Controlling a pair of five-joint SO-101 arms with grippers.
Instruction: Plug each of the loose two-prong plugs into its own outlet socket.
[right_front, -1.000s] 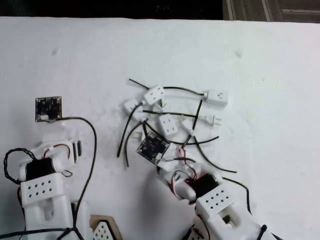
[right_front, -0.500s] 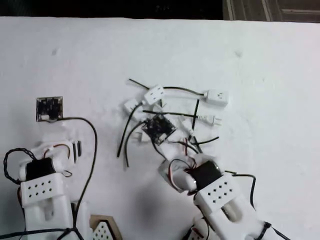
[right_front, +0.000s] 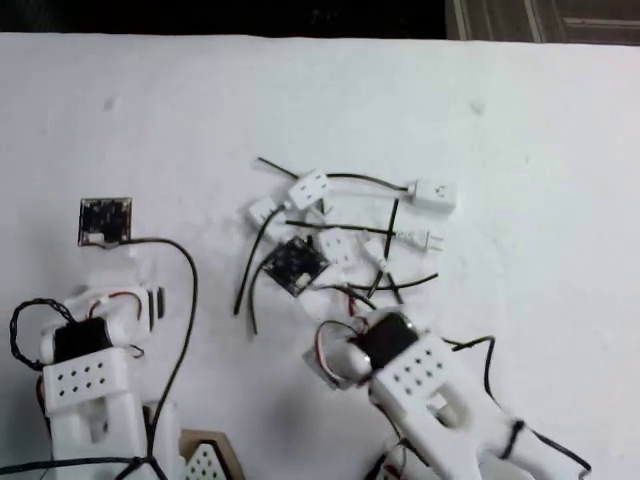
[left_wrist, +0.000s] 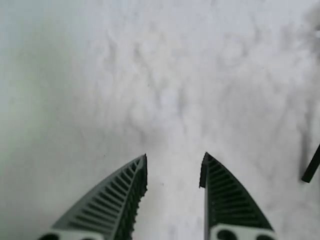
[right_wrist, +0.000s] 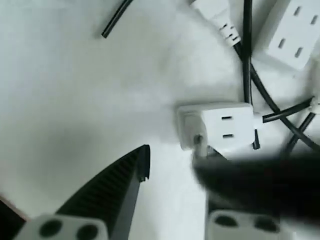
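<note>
Standing at the arms' end of the table, I see the left gripper closest, its jaws spread above the white cloth, well apart from the tangle. A little farther in, the right gripper hangs at the near edge of the pile, jaws parted and pinching nothing. The nearest socket block lies flat just ahead of them, slots facing up.

Around and beyond that block run the black cords, crossing over one another. Just past it to the right lies a two-prong plug, its prongs pointing away from the pile. To the left sits a small white piece that I take for another plug, though I can't be sure. Farthest off are a second socket block and a third socket block, each with its own cord.

I'd judge all of it to be light, hard, smooth plastic, easy to lift but ready to skate across the cloth at the first push. The cords look stiff and springy, so lifting one plug will likely tug its neighbours along.

The place to take a plug is across the flat sides of its body, just behind the prongs. I'd keep off the cord and off the prongs themselves. A socket block would need pinning or holding by its long sides while the prongs go in, or it will simply slide away.
</note>
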